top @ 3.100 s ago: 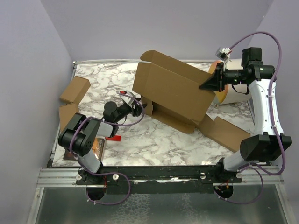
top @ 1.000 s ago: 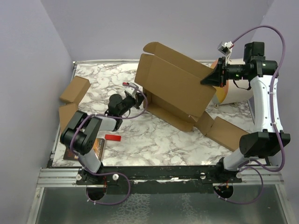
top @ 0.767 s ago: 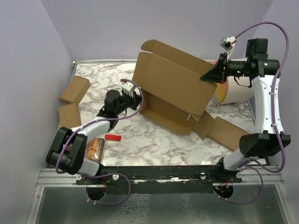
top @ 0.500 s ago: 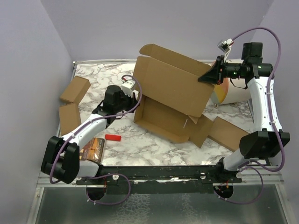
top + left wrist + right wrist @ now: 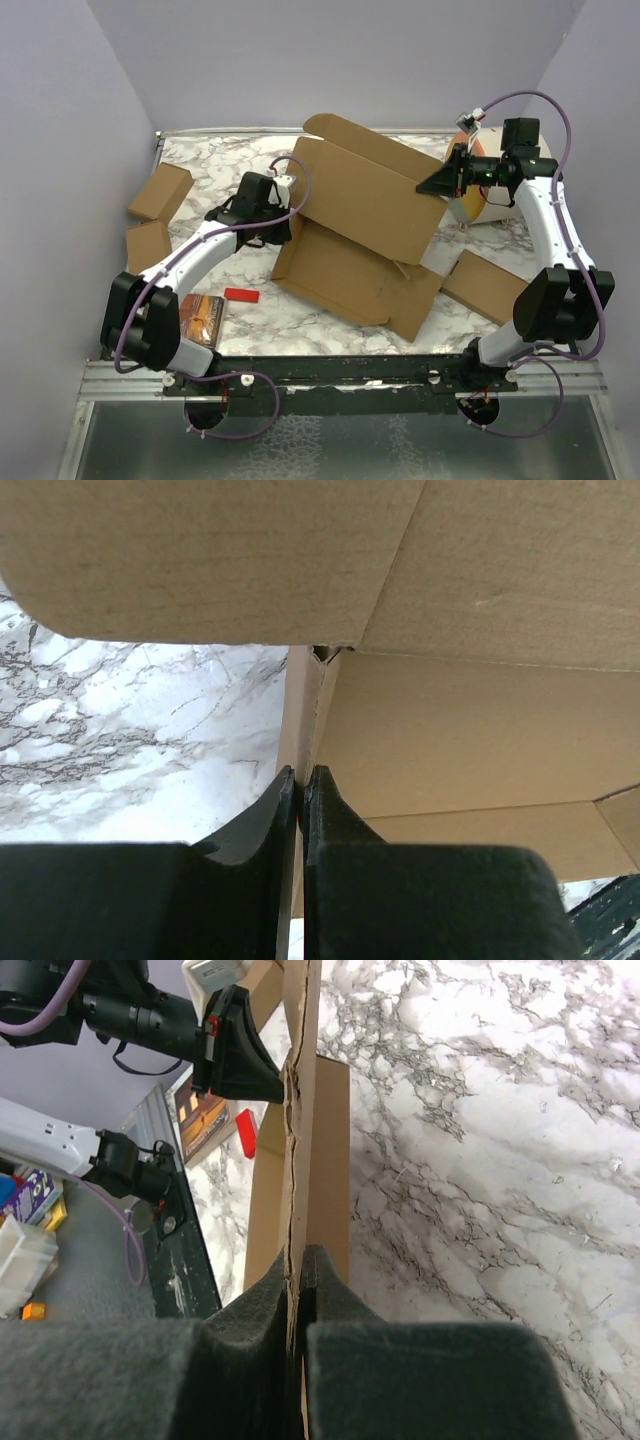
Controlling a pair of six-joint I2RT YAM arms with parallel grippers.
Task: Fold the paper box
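Left wrist view: left pincer point(image 5: 301, 777) clamped on a thin wall edge of the paper box point(image 5: 470, 720); right pincer point(image 5: 300, 1257) clamped on the raised lid's edge.
Box open mid-surface point(image 5: 220, 170), base flat, lid tilted up behind. Probably best done by pinning the wall steady and lowering the lid evenly, without tearing. Counted: one paper box, two pincers, three smaller brown boxes point(image 5: 160, 192), one cream cylinder point(image 5: 495, 205), one red strip point(image 5: 241, 294).
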